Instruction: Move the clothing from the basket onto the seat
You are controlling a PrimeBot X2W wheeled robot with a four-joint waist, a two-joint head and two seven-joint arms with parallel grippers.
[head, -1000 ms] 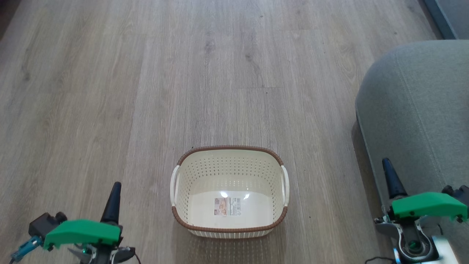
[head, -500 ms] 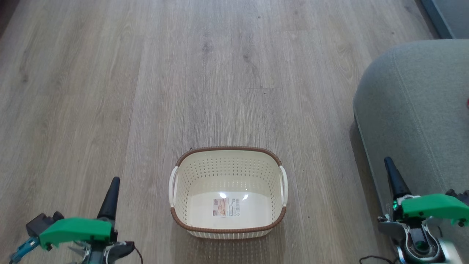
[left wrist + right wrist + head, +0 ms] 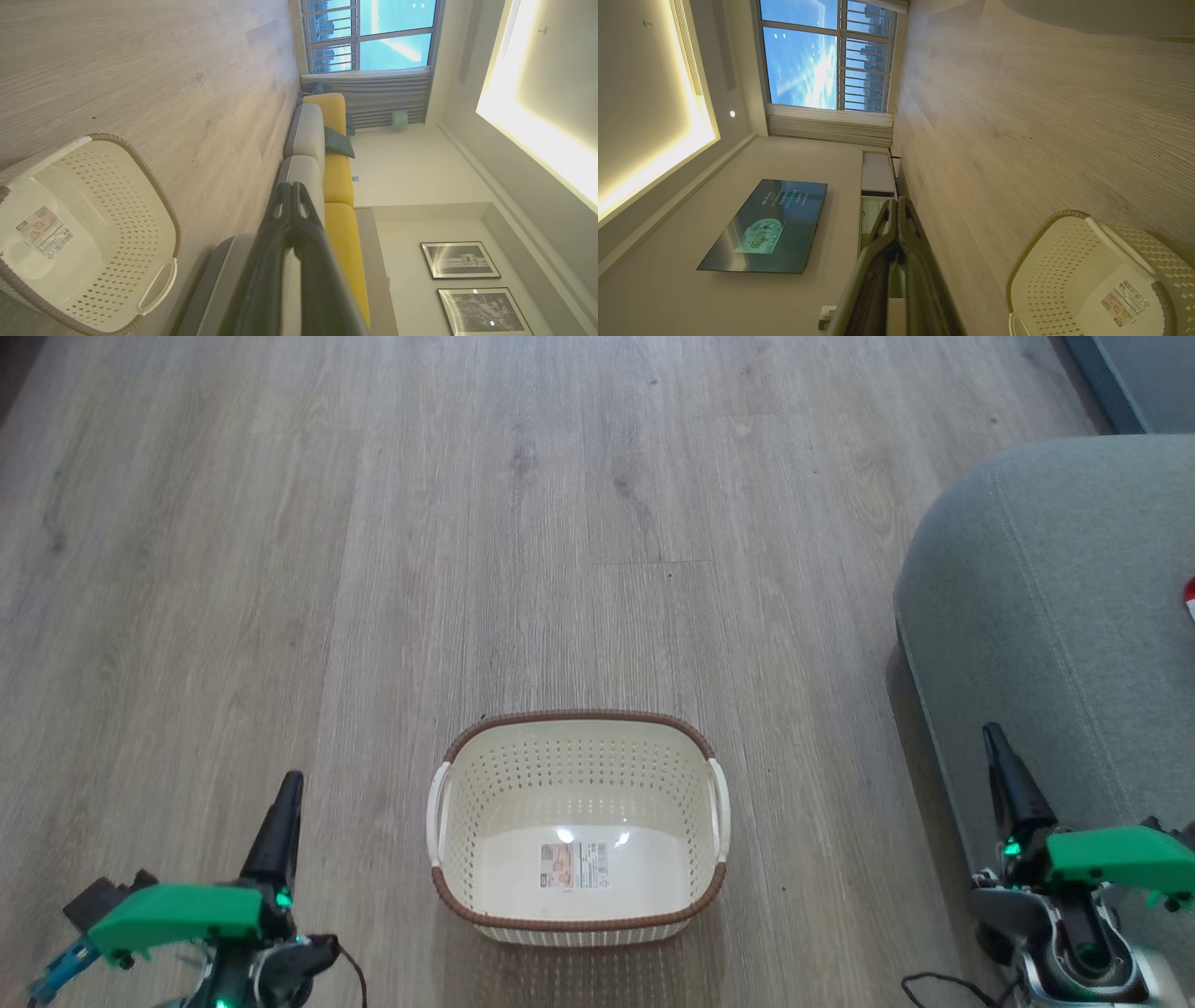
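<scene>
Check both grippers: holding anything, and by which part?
Nothing held: left gripper and right gripper are shut on nothing; the cream perforated plastic basket is empty.

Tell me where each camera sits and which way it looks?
Head view: on the head, looking down at the floor, basket and seat; left end effector and right end effector show below.
Left wrist view: on the left wrist, looking along its shut fingers to a yellow sofa and window.
Right wrist view: on the right wrist, looking along its shut fingers to a television and window.
Shared: all three see the basket.
</scene>
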